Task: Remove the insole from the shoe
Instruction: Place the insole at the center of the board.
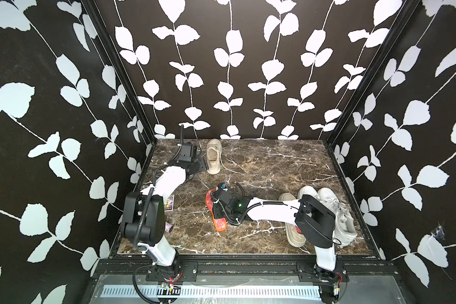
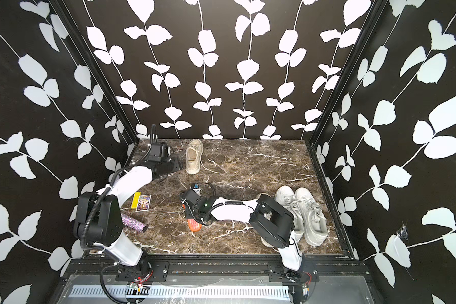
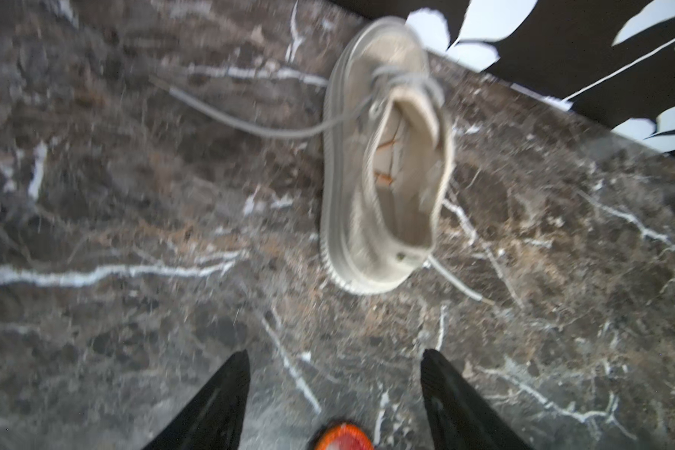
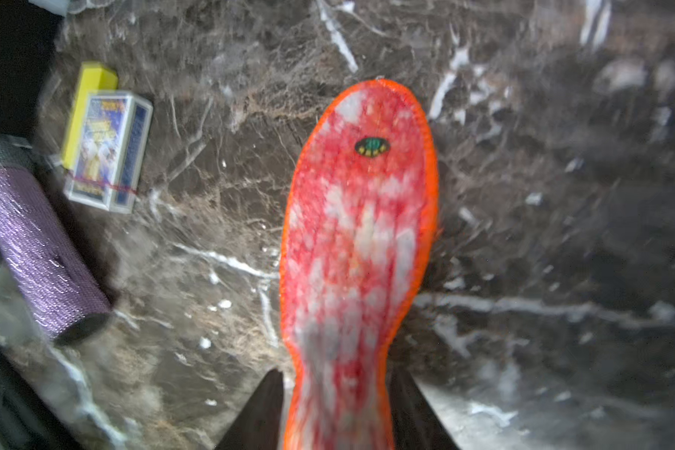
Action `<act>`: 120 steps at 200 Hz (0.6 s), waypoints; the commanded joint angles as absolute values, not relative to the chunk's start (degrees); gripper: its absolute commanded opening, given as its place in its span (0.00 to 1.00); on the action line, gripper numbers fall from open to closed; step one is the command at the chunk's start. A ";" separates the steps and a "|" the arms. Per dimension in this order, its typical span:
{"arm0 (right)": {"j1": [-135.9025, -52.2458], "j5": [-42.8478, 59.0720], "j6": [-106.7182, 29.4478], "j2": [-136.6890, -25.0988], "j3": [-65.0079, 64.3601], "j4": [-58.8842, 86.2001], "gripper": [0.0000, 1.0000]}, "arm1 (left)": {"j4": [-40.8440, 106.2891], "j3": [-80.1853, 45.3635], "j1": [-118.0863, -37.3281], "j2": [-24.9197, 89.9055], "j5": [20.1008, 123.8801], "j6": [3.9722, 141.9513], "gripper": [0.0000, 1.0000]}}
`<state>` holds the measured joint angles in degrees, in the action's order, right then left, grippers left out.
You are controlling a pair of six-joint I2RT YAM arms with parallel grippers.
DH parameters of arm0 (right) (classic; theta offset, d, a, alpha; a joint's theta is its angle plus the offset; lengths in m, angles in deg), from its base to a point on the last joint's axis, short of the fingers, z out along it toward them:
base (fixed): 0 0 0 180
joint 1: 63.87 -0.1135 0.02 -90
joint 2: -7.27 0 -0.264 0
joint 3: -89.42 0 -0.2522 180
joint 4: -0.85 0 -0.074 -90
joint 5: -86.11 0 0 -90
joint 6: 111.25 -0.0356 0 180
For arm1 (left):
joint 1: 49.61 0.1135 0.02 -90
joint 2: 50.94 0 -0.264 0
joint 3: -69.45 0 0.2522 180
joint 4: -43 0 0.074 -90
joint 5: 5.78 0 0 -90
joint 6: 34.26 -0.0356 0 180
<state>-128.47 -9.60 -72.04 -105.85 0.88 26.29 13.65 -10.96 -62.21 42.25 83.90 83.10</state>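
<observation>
Release is judged in hand: the insole [image 4: 359, 241] is laid on the table [image 1: 274, 163], outside the shoe [image 3: 386, 163], between the parted jaws of the right gripper [image 4: 336, 372], the left gripper [image 3: 334, 352] open, empty; lift-off is called for

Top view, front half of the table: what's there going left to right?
Purple glitter tube → orange insole → near tan shoe → pair of white sneakers. Card box left out: it overlaps the tube.

Orange-red insole [image 4: 359, 253] lying flat, beige shoe [image 3: 386, 175] well apart
</observation>
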 commanded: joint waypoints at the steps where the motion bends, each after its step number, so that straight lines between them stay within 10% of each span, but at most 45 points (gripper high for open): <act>1: -128.93 -12.23 -71.81 -103.31 0.98 28.24 0.54 | 18.56 -8.79 -62.24 37.52 85.15 85.66 0.72; 120: -125.76 -24.08 -68.71 -82.01 -13.82 39.62 0.61 | 19.65 3.26 -63.94 27.74 85.45 88.86 0.75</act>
